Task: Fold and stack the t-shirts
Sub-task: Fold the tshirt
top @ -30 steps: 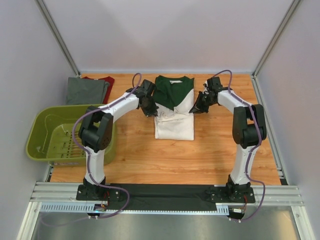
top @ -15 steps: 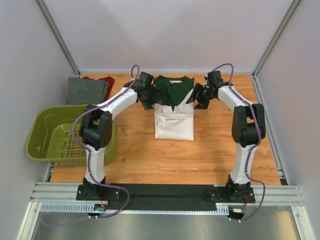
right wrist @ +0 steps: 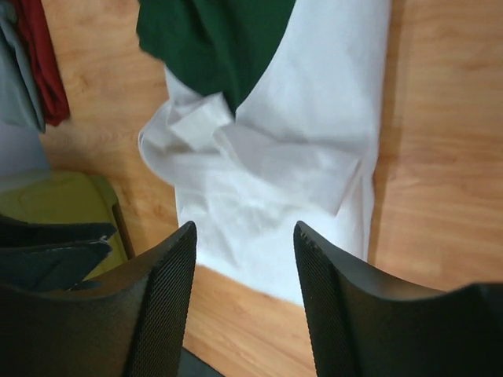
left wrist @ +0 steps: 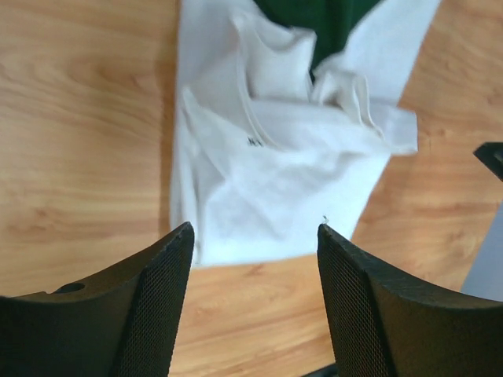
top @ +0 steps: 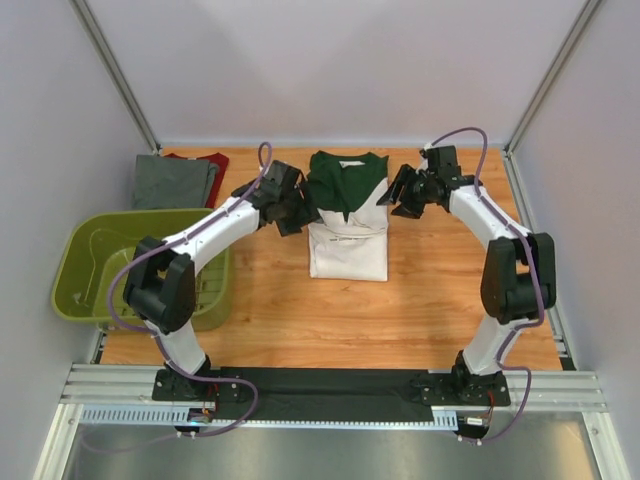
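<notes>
The white t-shirt with the dark green collar (top: 348,240) lies folded in the middle of the table, green part (top: 345,180) at the far end. In the wrist views its white cloth (left wrist: 275,173) (right wrist: 306,149) lies rumpled beyond the fingers. My left gripper (top: 298,213) (left wrist: 253,232) hovers open just left of it, holding nothing. On the shirt's right side my right gripper (top: 402,197) (right wrist: 245,228) is open and empty too. The grey t-shirt (top: 170,182) lies folded at the far left, on top of the dark red one (top: 207,160).
An olive-green plastic basket (top: 85,265) stands at the left edge, under the left arm's elbow. Bare wooden tabletop (top: 400,310) stretches in front of the folded shirt and to its right. White walls close in the back and sides.
Both grippers went from shut to open and let go of the white shirt. They then rose above it, leaving it folded as before.
</notes>
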Controlling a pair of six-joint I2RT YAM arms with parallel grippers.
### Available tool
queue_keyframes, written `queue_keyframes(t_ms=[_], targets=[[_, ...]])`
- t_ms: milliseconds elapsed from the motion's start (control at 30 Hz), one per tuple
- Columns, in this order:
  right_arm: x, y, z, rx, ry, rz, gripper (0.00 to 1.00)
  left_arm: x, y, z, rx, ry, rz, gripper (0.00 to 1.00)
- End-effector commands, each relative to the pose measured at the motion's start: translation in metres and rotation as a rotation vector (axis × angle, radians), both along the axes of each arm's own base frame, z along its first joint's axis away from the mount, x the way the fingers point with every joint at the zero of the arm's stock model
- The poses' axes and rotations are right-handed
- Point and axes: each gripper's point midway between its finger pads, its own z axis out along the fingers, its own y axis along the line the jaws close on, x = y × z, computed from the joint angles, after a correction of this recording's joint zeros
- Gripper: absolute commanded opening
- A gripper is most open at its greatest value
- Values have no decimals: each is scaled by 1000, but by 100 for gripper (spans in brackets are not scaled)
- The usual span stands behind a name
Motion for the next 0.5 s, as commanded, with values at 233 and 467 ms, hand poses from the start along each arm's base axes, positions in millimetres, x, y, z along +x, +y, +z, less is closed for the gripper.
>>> queue_keyframes(t_ms=[233,467], targets=[[-34,8,6,-88,-92,-3,41,-17,-75,-13,-156,-63,-62,63],[-26,-17,39,-144,-156,-84,54,2,-105,-35,-181,-80,-17,70]])
